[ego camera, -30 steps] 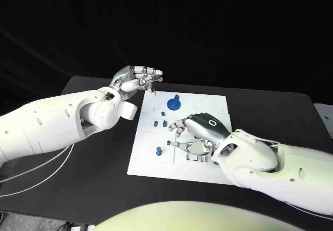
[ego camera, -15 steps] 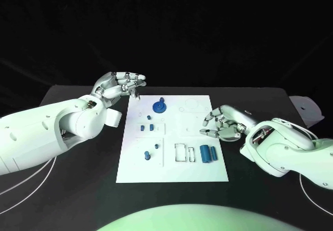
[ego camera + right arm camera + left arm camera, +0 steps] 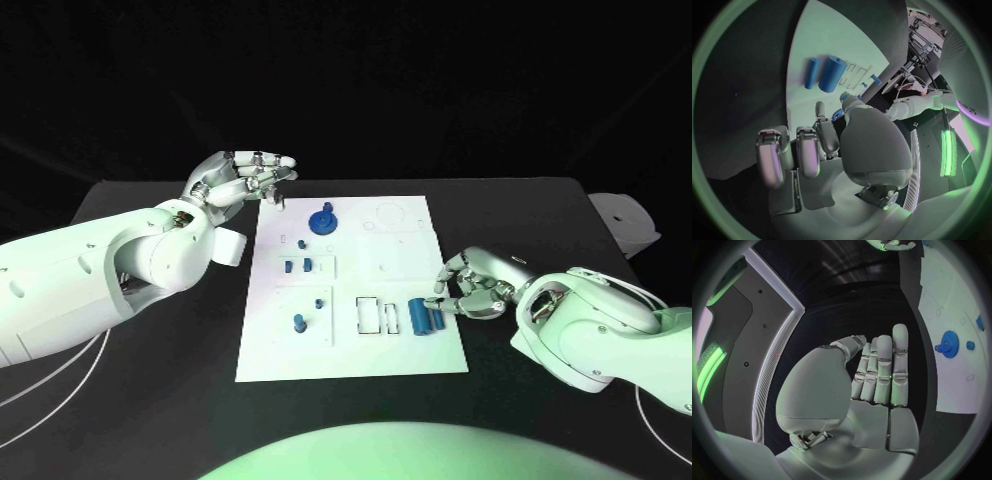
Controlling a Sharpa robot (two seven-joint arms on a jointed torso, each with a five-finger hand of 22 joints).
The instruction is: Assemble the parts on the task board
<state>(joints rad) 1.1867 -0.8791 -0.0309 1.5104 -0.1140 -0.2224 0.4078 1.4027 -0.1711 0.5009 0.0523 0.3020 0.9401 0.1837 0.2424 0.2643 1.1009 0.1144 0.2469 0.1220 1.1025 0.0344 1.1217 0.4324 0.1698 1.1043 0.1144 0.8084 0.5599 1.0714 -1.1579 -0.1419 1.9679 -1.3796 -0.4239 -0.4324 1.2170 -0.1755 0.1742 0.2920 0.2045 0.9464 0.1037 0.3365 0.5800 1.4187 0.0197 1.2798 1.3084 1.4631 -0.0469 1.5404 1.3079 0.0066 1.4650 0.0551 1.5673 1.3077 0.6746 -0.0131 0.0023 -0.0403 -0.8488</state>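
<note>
Blue plastic cylinders (image 3: 424, 316) on white task board (image 3: 378, 355): light, rigid, probably slick, best pinched across the barrel; right hand (image 3: 473, 284) curled empty beside them, left hand (image 3: 241, 176) likewise holding nothing.

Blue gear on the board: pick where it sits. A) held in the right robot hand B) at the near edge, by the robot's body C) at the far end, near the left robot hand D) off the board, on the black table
C: in the head view the gear stands at the far end of the board, close to the left robot hand, which hovers beside that end.
</note>
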